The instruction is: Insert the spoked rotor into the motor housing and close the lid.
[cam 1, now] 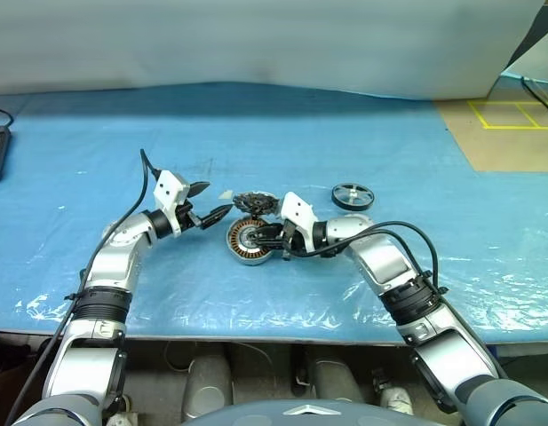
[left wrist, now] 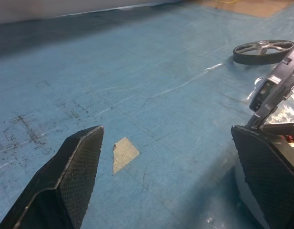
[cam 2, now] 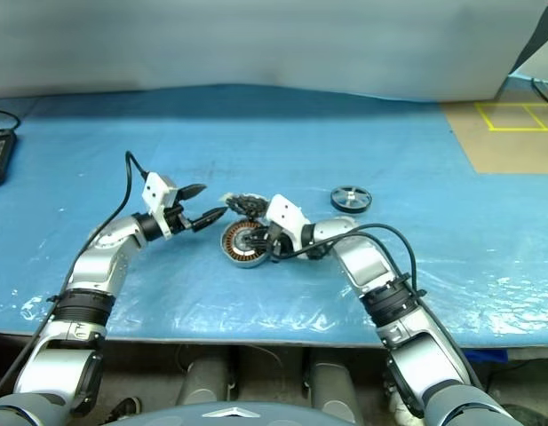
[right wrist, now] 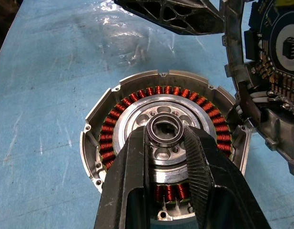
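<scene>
Counted on the blue surface [cam 1: 96, 133]: one motor housing [right wrist: 108, 129], copper windings up; one spoked rotor [cam 1: 353, 196], lying apart to the right; one lid [cam 1: 255, 202] just behind the housing. Right gripper [right wrist: 166, 136] angles down over the hub, fingers clenched on a small ring [right wrist: 164, 130]. Left gripper [cam 1: 209, 201] stands level, fingers released.

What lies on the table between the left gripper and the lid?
A small pale scrap lies on the blue table cover, just past the left gripper and short of the lid. The left eye view shows it.
</scene>
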Action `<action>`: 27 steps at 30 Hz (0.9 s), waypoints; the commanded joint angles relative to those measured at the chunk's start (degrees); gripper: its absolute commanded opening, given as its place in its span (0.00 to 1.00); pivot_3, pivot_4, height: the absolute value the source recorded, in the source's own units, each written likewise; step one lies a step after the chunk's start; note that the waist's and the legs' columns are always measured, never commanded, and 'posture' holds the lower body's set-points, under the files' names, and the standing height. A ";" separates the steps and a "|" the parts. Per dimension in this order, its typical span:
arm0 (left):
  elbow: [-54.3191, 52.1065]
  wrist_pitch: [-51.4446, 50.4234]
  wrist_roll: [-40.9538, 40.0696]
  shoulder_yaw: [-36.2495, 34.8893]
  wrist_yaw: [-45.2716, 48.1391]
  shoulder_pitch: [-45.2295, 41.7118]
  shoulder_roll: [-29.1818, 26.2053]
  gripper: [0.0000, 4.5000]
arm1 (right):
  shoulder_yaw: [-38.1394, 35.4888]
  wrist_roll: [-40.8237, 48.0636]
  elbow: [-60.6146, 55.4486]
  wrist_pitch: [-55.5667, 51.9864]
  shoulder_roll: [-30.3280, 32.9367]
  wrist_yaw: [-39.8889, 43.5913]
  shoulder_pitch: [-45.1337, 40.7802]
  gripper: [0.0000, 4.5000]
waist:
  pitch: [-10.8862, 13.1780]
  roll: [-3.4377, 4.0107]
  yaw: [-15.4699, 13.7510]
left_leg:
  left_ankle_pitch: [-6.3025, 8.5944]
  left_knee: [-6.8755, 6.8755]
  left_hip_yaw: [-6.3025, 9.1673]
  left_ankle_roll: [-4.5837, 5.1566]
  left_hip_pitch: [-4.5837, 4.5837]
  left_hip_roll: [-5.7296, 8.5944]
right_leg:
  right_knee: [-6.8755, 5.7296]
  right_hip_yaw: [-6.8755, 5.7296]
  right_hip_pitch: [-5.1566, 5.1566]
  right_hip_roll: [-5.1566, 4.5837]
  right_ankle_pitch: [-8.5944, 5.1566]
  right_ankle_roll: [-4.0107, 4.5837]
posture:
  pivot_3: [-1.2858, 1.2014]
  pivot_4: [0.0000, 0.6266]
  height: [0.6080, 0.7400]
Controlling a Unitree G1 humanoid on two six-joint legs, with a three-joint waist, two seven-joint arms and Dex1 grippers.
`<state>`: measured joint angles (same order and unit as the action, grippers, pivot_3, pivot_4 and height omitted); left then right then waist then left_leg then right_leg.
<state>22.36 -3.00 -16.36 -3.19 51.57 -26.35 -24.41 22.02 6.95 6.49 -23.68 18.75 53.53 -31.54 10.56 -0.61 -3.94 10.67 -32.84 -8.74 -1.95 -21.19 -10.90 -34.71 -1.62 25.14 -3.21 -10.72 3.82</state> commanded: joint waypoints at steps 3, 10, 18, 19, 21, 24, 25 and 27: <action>-1.52 0.61 0.03 -0.63 -0.52 -0.35 -0.62 1.00 | 0.09 -1.08 0.32 0.36 0.11 0.22 -1.38 0.15 | 0.00 0.00 0.00 | 0.00 0.00 0.00 0.00 0.00 0.00 | 0.00 0.00 0.00 0.00 0.00 0.00 | 0.52 0.24 1.00; -1.43 0.72 0.03 -0.79 -0.88 -0.21 -0.78 1.00 | -0.88 -1.10 -0.94 1.29 -0.70 -0.92 -1.11 0.44 | 0.00 0.00 0.00 | 0.00 0.00 0.00 0.00 0.00 0.00 | 0.00 0.00 0.00 0.00 0.00 0.00 | 0.52 0.24 1.00; -1.15 0.94 0.18 -0.66 -0.92 -0.30 -0.84 1.00 | -2.59 2.57 -5.10 -2.20 -1.16 0.60 -1.27 0.44 | 0.00 0.00 0.01 | 0.00 0.02 0.00 0.00 0.00 0.00 | 0.01 0.00 0.01 0.00 0.00 0.00 | 0.52 0.24 1.00; -1.11 0.95 0.20 -0.64 -0.90 -0.33 -0.85 1.00 | -2.93 3.16 -5.45 -2.95 -1.41 0.55 -1.31 0.44 | 0.00 0.00 0.01 | 0.00 0.02 0.00 0.00 0.00 0.00 | 0.01 0.00 0.01 0.00 0.00 0.00 | 0.52 0.24 1.00; -1.05 1.00 0.25 -0.59 -0.87 -0.37 -0.85 1.00 | -3.11 3.80 -5.63 -3.72 -1.63 0.56 -1.33 0.44 | 0.00 0.00 0.01 | 0.00 0.02 0.00 0.00 0.00 -0.01 | 0.00 0.00 0.01 0.01 0.00 0.00 | 0.52 0.24 1.00; -0.97 1.12 0.36 -0.54 -0.93 -0.44 -0.79 1.00 | -3.26 3.97 -4.58 -4.67 -2.34 -0.56 -1.45 0.31 | 0.00 0.00 0.01 | 0.00 0.02 0.00 0.00 0.00 0.00 | 0.01 0.00 0.01 0.00 0.00 0.00 | 0.52 0.24 1.00; -0.99 1.13 0.41 -0.52 -0.96 -0.44 -0.78 1.00 | -3.22 3.62 -3.75 -4.57 -2.53 -1.08 -1.56 0.24 | 0.00 0.00 0.01 | 0.00 0.02 0.00 0.00 0.00 0.00 | 0.01 0.00 0.01 0.00 0.00 0.00 | 0.52 0.24 1.00; -0.95 1.21 0.47 -0.56 -0.98 -0.44 -0.80 1.00 | -3.17 3.34 -2.51 -4.46 -2.89 -1.58 -1.64 0.08 | 0.00 0.00 0.01 | 0.00 0.03 0.00 -0.01 0.00 -0.01 | 0.01 0.00 0.01 0.00 0.00 0.00 | 0.52 0.24 1.00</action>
<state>22.38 -2.82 -16.03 -3.19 50.71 -26.36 -24.50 20.23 9.68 4.31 -28.36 16.28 52.40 -32.58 10.56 -0.61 -3.93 10.67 -32.81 -8.74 -1.96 -21.19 -10.91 -34.71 -1.62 25.15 -3.21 -10.72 3.82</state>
